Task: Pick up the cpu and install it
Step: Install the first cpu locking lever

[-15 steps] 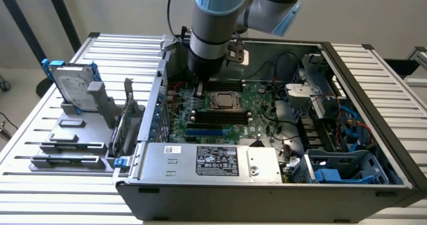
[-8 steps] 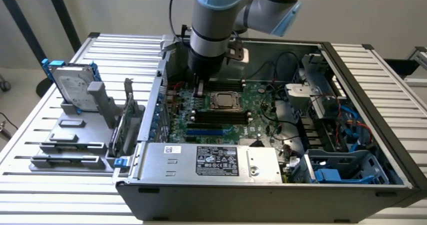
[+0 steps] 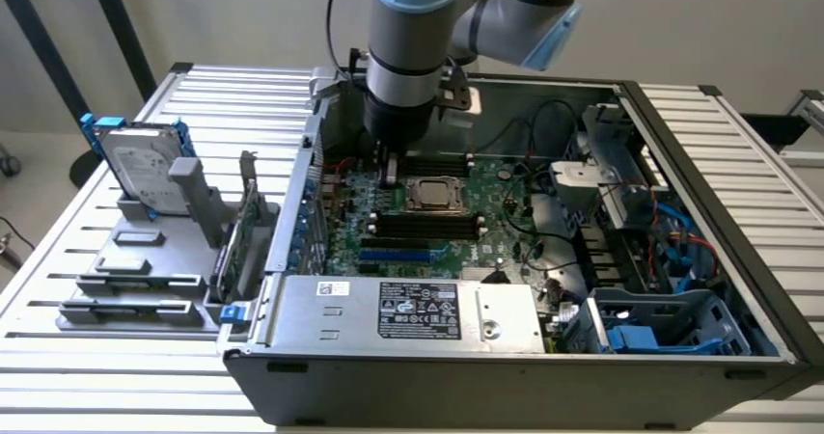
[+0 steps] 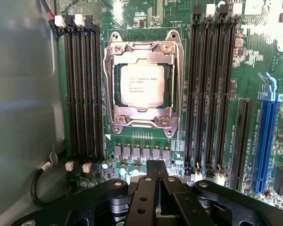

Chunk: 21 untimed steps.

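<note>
The cpu point(image 4: 142, 84), sitting in the socket frame point(image 4: 143, 129) at the wrist view's upper centre, looks light, stiff and thin with fragile contacts beneath, best taken by its opposite edges, while the pincer point(image 4: 155, 181) hangs above the motherboard point(image 4: 254, 56), fingers together and empty.

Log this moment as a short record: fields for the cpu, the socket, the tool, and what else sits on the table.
cpu: silver-topped chip seated flat inside the socket frame on the motherboard
tool: shut, empty, above the board beside the socket, not touching the cpu
memory slots: black rows on both sides of the socket
case: open computer case lying on the slatted table
outside the case: hard drive standing upright in a grey holder, at the exterior view's left
</note>
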Motion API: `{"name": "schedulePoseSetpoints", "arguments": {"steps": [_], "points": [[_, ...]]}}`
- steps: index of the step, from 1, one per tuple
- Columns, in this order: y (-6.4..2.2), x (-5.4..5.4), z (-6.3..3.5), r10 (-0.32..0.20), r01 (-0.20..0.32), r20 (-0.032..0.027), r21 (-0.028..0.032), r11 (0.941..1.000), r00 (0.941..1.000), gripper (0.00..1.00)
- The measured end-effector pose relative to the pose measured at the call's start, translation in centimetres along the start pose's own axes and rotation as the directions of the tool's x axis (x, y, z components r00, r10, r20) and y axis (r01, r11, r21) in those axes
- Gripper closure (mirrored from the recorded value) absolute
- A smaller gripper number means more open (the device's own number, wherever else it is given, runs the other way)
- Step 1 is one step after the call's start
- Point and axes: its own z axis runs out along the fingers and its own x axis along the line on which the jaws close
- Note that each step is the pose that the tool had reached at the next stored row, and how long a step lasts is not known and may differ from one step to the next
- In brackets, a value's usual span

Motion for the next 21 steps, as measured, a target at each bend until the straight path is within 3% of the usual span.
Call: {"name": "schedulePoseSetpoints", "arguments": {"steps": [5,8,11,13,15,17,21], "points": [[0.01,0.04,0.02,-0.043,0.043,0.0099,-0.0337,0.9985,0.9990,0.89],[0.00,0.10,0.02,-0.064,0.065,0.0188,-0.0564,0.9963,0.9978,0.89],[0.01,0.22,0.04,-0.080,0.082,0.0331,-0.0781,0.9935,0.9962,0.89],[0.01,0.38,0.05,-0.087,0.091,0.0477,-0.0898,0.9918,0.9951,0.89],[0.00,0.59,-0.01,-0.090,0.096,0.0645,-0.0946,0.9909,0.9938,0.89],[-0.01,0.88,-0.12,-0.092,0.100,0.0792,-0.0949,0.9905,0.9926,0.89],[0.00,0.99,-0.13,-0.094,0.101,0.0808,-0.0949,0.9903,0.9923,0.89]]}}
